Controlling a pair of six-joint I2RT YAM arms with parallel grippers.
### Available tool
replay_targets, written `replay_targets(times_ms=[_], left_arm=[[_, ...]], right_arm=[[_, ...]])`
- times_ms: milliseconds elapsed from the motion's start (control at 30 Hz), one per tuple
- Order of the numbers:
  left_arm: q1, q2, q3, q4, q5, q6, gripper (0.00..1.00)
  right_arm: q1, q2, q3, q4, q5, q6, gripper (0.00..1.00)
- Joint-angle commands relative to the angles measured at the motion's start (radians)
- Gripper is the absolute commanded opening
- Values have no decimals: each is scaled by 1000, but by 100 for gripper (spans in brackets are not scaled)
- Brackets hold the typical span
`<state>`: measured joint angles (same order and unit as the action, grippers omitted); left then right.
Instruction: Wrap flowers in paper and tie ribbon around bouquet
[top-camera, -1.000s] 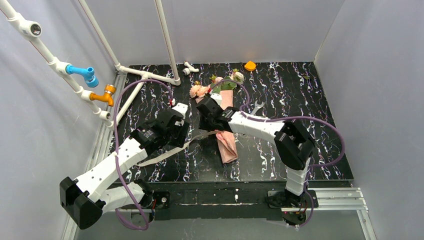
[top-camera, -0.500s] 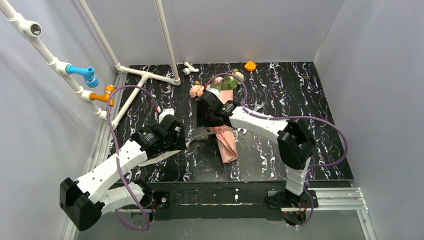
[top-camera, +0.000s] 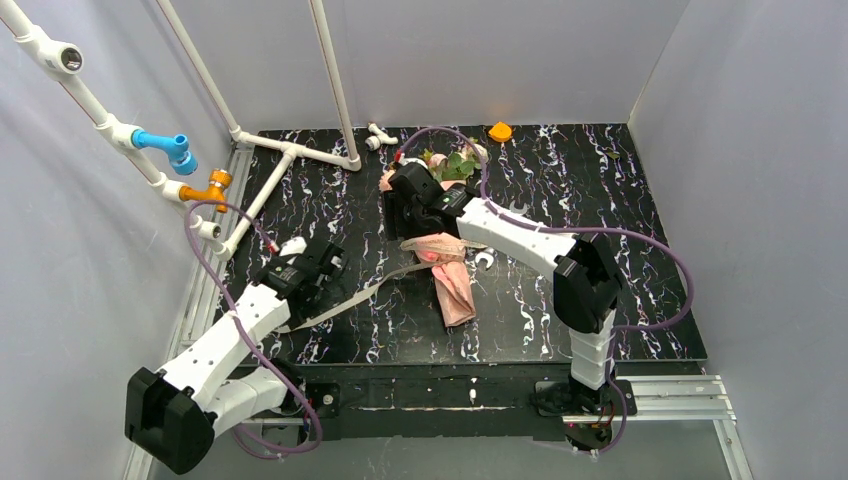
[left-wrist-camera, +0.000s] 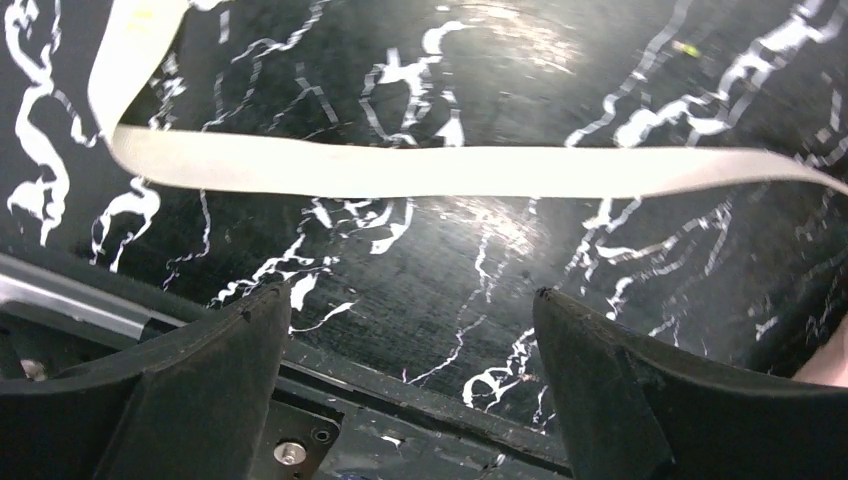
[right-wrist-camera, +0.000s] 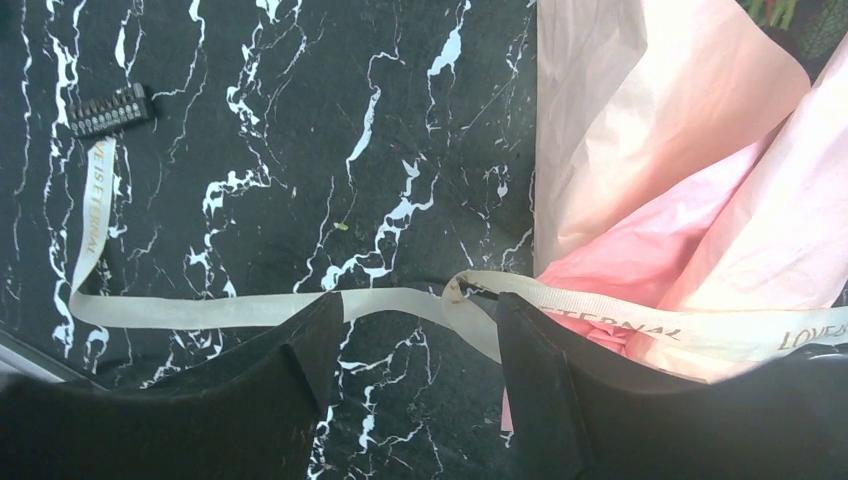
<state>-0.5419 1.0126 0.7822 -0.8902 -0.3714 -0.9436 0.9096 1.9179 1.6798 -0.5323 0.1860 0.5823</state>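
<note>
Left claw (top-camera: 328, 266): spread wide with nothing between its fingers, sitting left of centre in the top view. In its own view (left-wrist-camera: 405, 300) it hovered over table with the ribbon lying across it.
Right claw (top-camera: 405, 214): parted and gripping nothing, placed above centre in the top view. In its wrist view (right-wrist-camera: 418, 310) the strip passed beneath the gap and touched neither finger.
Just changed: the left claw went from half open to wide, the right from nearly pressed together to apart. The left arm drew back toward the lower left, away from the bundle, and the right claw shifted up the frame toward the blooms.
Ribbon (top-camera: 350, 297): lay limp and flat on the table, running from lower left up to the wrap. In the right wrist view (right-wrist-camera: 230, 310) it crossed over the paper (right-wrist-camera: 680, 150).
Bouquet (top-camera: 456, 288): lay at centre, cone tip toward the bottom edge, flowers (top-camera: 455, 164) toward the top, partly hidden by the right arm.
Meaning for the task: both ends had likely been released. Whether a knot held could not be told, as only a small fold showed at the paper's edge.
</note>
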Motion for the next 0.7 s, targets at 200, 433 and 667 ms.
replay_targets(times_ms=[200, 433, 667], left_arm=[[239, -166, -144, -101, 19, -306, 73], [373, -202, -204, -82, 67, -441, 69], [491, -123, -252, 48, 160, -401, 64]], right_arm=[[-1, -132, -138, 92, 50, -83, 66], [-2, -164, -239, 95, 21, -58, 66], [-2, -185, -291, 106, 3, -45, 65]])
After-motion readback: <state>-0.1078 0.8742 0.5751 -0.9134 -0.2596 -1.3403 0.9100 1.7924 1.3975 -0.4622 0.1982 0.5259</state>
